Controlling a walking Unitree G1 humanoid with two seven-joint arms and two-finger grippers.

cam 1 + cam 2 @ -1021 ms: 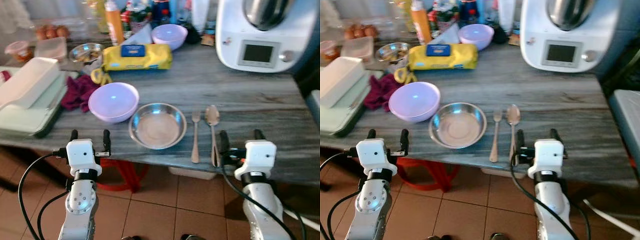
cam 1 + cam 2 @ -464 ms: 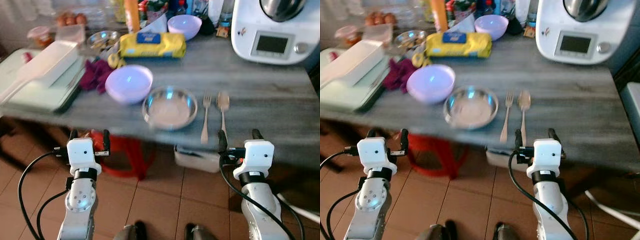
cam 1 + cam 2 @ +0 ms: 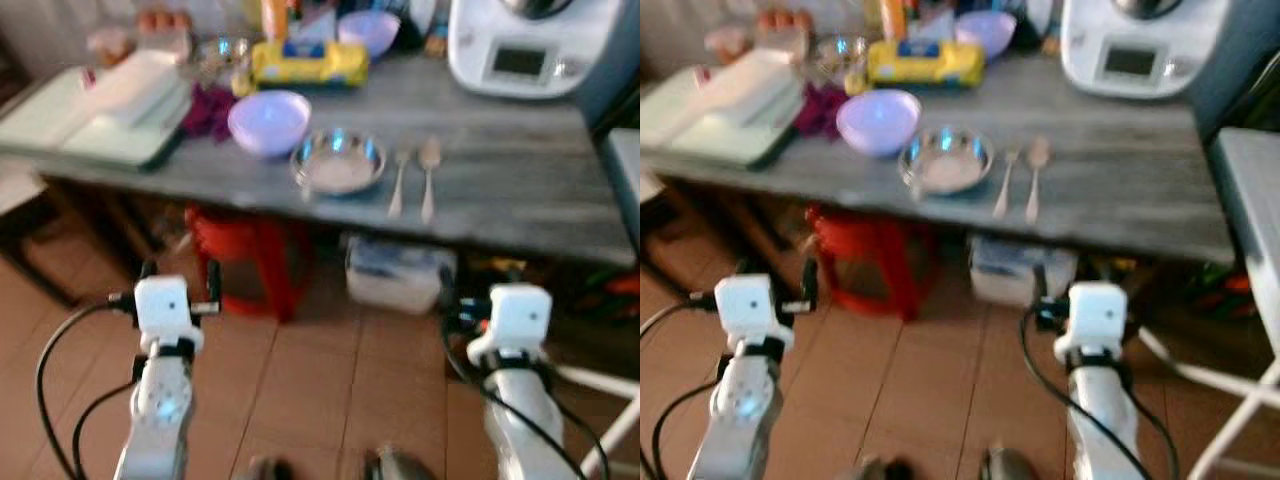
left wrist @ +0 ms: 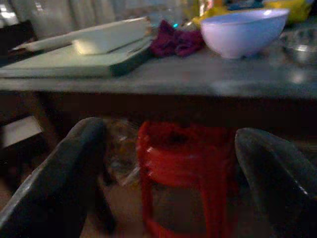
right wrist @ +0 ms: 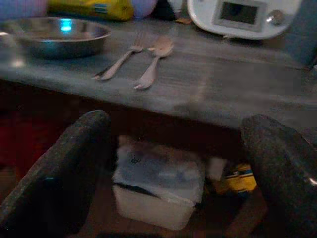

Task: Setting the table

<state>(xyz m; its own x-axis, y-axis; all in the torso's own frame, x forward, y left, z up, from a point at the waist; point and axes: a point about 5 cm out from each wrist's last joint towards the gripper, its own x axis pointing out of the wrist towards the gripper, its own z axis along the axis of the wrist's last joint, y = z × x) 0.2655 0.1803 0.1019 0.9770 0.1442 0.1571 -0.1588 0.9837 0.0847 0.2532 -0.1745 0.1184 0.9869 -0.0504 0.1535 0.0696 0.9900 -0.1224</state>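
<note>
Across the far side of the tiled floor stands the grey table (image 3: pixel 520 200), well apart from the robot. Near its front edge sit a lilac bowl (image 3: pixel 268 120) and a steel bowl (image 3: pixel 338 162), with a fork (image 3: pixel 398 180) and spoon (image 3: pixel 429 172) just beside, all in blurred eye views. Both the left gripper (image 4: pixel 163 163) and right gripper (image 5: pixel 173 163) are spread wide and empty, at about tabletop height. Reaching from here would likely fall short or strike the table edge.

Steel bowl (image 3: pixel 338 163), fork (image 3: pixel 398 183) & spoon (image 3: pixel 429 176) side-by-side on table (image 3: pixel 520 195).
</note>
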